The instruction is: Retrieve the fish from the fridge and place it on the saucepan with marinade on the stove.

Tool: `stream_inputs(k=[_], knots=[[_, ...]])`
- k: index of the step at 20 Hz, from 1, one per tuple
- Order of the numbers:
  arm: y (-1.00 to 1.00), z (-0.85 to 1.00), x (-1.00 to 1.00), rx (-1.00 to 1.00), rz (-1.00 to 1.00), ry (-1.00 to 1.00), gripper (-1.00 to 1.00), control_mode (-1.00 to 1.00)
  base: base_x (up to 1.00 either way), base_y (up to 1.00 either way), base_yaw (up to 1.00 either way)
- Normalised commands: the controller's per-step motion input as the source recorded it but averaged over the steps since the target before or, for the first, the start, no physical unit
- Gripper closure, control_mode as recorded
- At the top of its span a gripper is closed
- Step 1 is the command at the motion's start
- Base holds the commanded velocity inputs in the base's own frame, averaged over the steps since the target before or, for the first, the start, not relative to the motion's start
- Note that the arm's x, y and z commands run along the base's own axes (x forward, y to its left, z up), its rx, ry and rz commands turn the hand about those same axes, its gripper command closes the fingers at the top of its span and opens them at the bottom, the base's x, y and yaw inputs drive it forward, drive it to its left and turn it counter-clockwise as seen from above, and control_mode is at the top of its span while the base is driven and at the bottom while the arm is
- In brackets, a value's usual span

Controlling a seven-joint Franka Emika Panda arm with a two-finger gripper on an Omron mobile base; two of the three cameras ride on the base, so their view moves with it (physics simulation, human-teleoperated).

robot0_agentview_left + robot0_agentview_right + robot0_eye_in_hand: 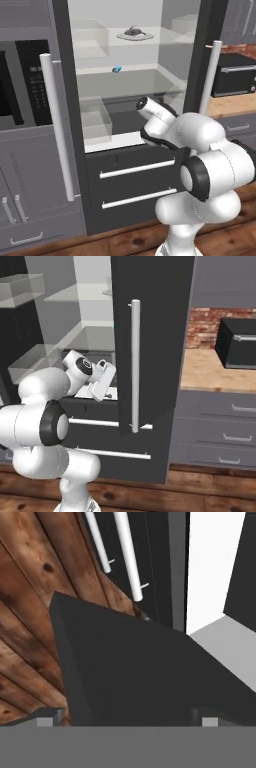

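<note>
Dark fish (pixel 133 31) lies on upper shelf of open fridge (pixel 75 150).

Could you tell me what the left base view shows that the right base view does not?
The left base view shows the fish on a white plate on an upper fridge shelf, a small blue object on the shelf below, and a wall oven. The right base view shows the outside of the open right fridge door and a brick wall. Both show the fridge, its drawer handles, the toaster oven and the wooden floor.

White arm (pixel 50 406) is in front of the fridge (pixel 150 356) (door open).
</note>
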Motion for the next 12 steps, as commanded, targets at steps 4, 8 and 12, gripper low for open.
stream_inputs(k=[4, 8, 12], knots=[[-1.0, -0.24, -0.27, 0.0, -0.13, 0.0, -1.0, -1.0, 0.0, 0.0, 0.0], [-1.0, -0.24, -0.75, 0.0, -0.17, 0.0, -1.0, -1.0, 0.0, 0.0, 0.0], [-1.0, -0.15, -0.77, 0.0, -0.17, 0.0, -1.0, -1.0, 0.0, 0.0, 0.0]])
